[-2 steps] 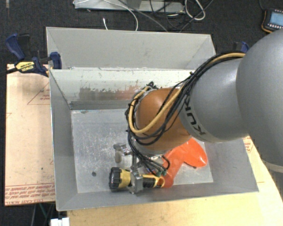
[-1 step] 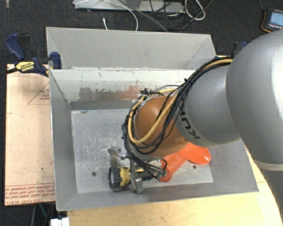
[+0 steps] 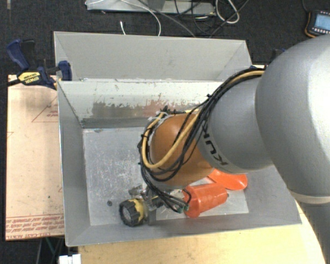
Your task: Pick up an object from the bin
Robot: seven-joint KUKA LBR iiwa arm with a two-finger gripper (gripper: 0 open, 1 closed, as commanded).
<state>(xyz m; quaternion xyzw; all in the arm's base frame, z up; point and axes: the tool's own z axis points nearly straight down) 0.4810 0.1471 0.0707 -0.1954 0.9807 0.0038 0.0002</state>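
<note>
We take the thing nearest the gripper to be a small round thing [image 3: 130,212], black with a yellow band, lying on the bin's floor near the near-left corner, close to the near wall. It lies flat or nearly so; we cannot tell what kind of thing it is.

The gripper [image 3: 146,196] is down at the floor, just to the right of the round thing and a little farther from us. Its metal parts come right up to the round thing's far-right edge, but we cannot tell whether they touch it. We also cannot tell how far the gripper is open or whether it has hold of anything, because cables and the wrist hide that part.

To the right of the gripper, an orange-red lump [image 3: 207,199], longish and rounded, lies on the floor. Its left end is close to the gripper. A flatter orange piece [image 3: 231,180] shows just beyond it, against the arm's underside. We cannot tell whether the two are one thing.

A small dark speck [image 3: 109,203] sits on the floor to the left of the round thing.

Above the gripper is the wrist's orange cover [image 3: 173,139], looped by black and yellow cables [image 3: 149,158]. The thick grey arm [image 3: 275,125] comes in from the right over the bin [image 3: 71,164], covering the right half of its floor.
</note>
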